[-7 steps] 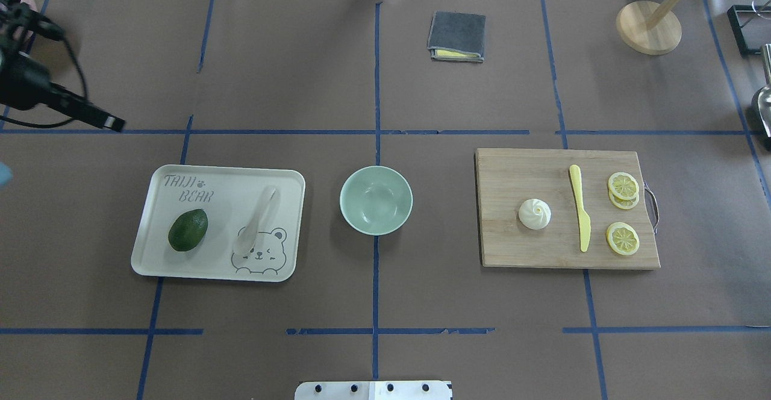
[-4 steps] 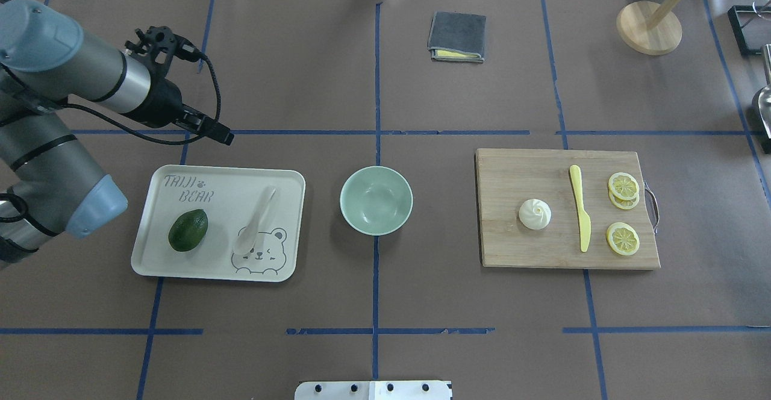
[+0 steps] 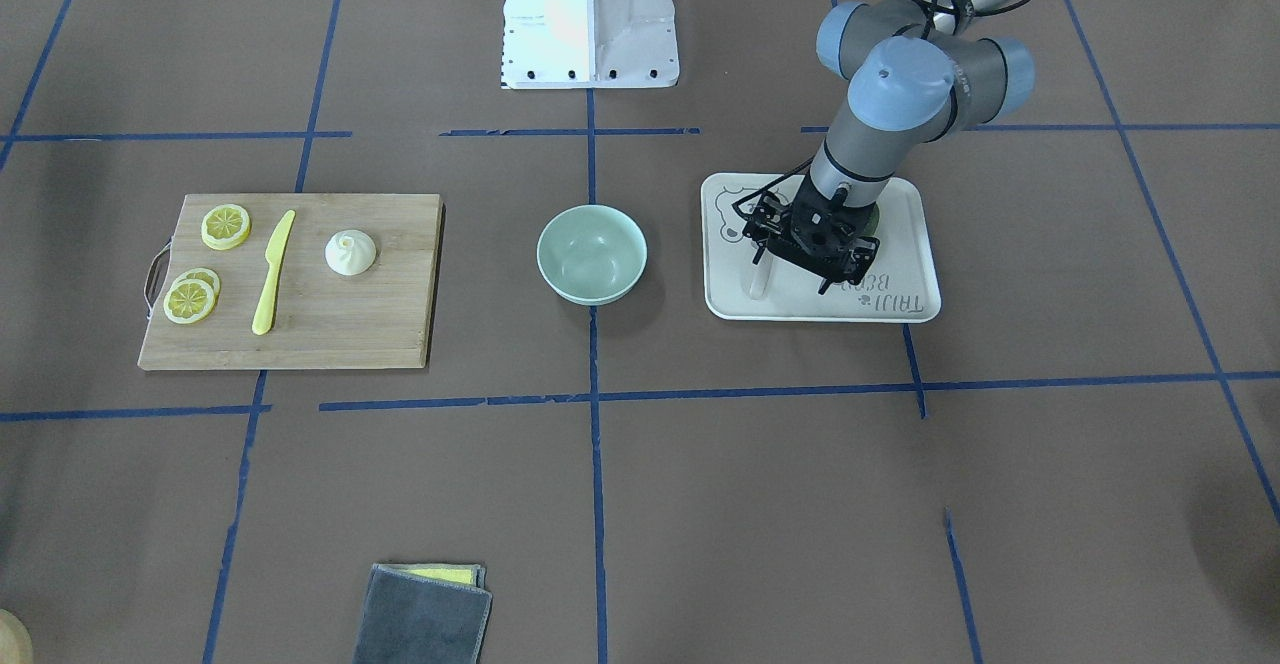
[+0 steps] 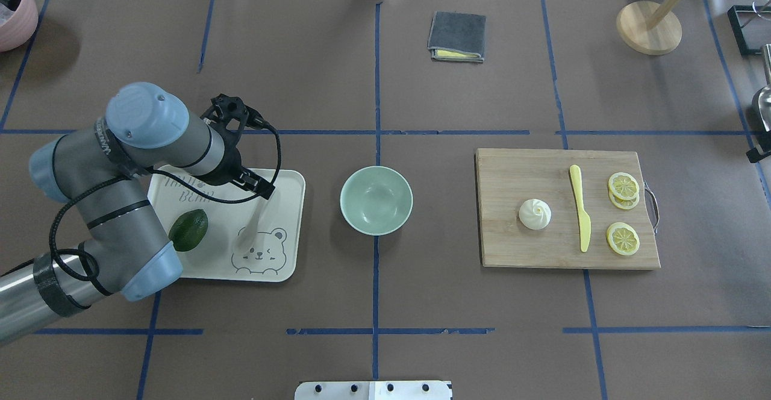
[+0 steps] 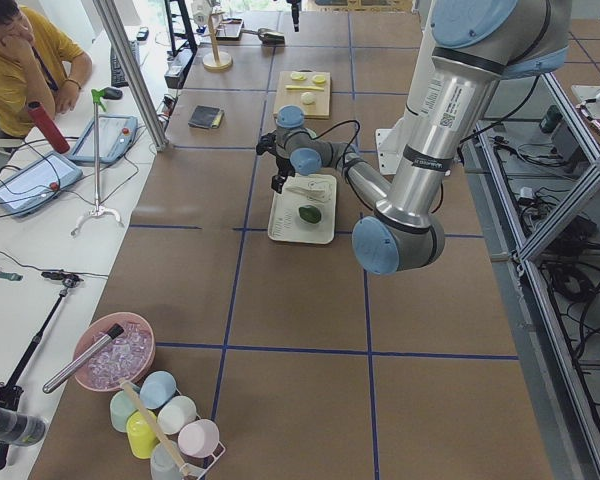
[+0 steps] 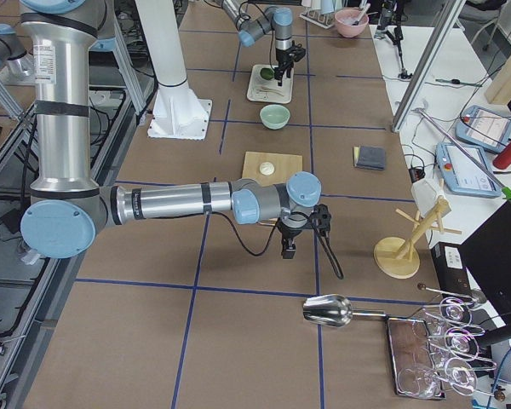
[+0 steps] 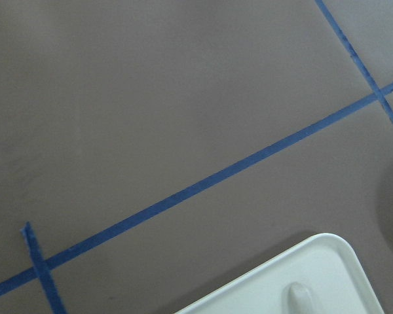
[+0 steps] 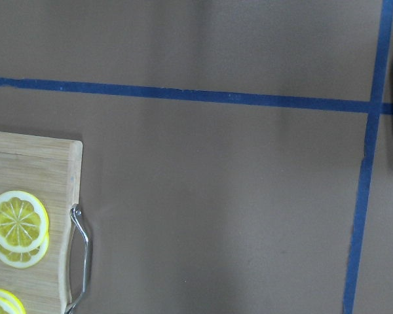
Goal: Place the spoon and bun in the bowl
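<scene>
The table (image 4: pixel 421 291) is covered in dull brown paper, crossed by a grid of blue tape lines (image 4: pixel 376 87). The bowl (image 4: pixel 376 200) is plain pale mint green. The tray (image 4: pixel 292 207) is off-white with a grey outline bear (image 4: pixel 260 254) and grey lettering (image 3: pixel 885 294). On it are a dark green avocado (image 4: pixel 188 229) and a milky, half-clear spoon (image 4: pixel 248 237). The board (image 4: pixel 518 249) is light wood with fine grain. The bun (image 4: pixel 534 214) is white with a swirl. The knife (image 4: pixel 580 207) is pale yellow. The lemon slices (image 4: pixel 623 238) are yellow with spoked segments. The cloth (image 4: pixel 456 35) is dark grey over a yellow layer. The arm (image 4: pixel 90 219) is silver-grey with light blue caps.
</scene>
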### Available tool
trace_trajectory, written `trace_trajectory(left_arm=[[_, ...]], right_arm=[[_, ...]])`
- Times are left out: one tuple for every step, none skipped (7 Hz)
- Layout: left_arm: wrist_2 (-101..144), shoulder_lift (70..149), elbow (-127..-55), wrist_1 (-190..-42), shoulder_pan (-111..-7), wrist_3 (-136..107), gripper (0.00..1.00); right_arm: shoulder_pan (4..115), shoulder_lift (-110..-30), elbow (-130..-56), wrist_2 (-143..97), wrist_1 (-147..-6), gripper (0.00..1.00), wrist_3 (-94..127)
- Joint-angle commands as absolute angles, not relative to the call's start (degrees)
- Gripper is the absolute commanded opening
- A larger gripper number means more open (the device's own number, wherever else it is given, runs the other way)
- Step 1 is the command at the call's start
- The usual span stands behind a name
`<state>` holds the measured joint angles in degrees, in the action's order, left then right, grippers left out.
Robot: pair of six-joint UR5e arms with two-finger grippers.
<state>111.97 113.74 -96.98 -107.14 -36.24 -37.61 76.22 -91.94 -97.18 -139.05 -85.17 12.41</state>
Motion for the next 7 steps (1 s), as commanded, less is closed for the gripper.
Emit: trace_trajectory(left_arm=[[111.1,114.4,-96.2,-107.0,-34.4,-38.7,0.86],[111.3,114.4,-96.2,-107.0,-33.8,-39.5,0.83],[111.3,114.4,-96.2,-106.9,-33.2,-39.8,0.77],[111.4,114.3,-95.7,-106.8,-32.8,-39.8,0.69],[111.4,114.3,-95.5,-106.8,-32.7,-39.7,0.61],[111.7,114.3,-95.6,-106.8,-32.7,-39.7,0.45],[112.1,114.3,-95.6,-106.8,-32.7,-39.7,0.25]], right_arm=[[75.5,-91.9,-97.1,-139.0,-85.2,1.00,12.5],[75.3,-91.8,-96.9,-139.0,-85.1,1.00,12.6],[75.1,-91.8,-96.9,-139.0,-85.1,1.00,12.7],[75.0,-91.8,-96.9,-139.4,-85.1,1.00,12.7],[75.0,-91.8,-96.9,-139.5,-85.1,1.00,12.7],[74.8,-91.8,-96.9,-139.5,-85.1,1.00,12.7],[74.7,-91.8,-96.9,-139.5,-85.1,1.00,12.7]])
